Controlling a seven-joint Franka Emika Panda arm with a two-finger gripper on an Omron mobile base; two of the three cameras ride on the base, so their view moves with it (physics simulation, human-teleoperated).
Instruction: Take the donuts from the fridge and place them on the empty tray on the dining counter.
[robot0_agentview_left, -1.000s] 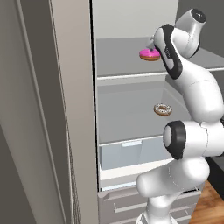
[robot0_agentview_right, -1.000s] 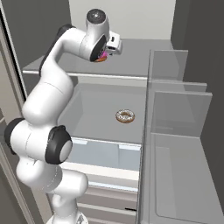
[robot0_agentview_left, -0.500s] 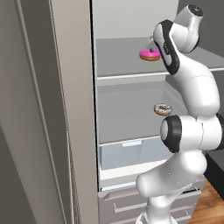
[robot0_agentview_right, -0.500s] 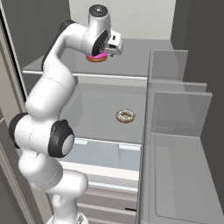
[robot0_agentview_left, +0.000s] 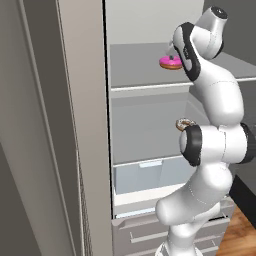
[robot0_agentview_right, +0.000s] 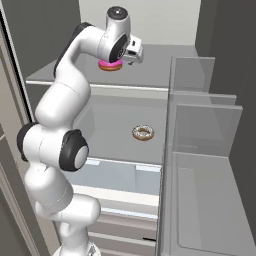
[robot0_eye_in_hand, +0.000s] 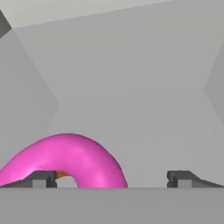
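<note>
Pink donut: small iced ring, so I judge it light, soft and easy to dent; the glaze looks smooth and may be slick or smear. Best hold, in my view, is across one side of the ring, one finger through the hole and one outside, with a gentle squeeze.

It lies flat on the upper shelf of the open fridge, toward the left of that shelf in the right base view. The brown speckled donut sits one shelf lower, well apart.

My gripper is spread to its widest and holds nothing. In the hand view the pink ring sits at the left fingertip, its right edge between the two tips; the right fingertip stands clear of it over bare shelf. I cannot tell whether the left tip touches the icing. The ring is off-centre to the left of my jaws.
</note>
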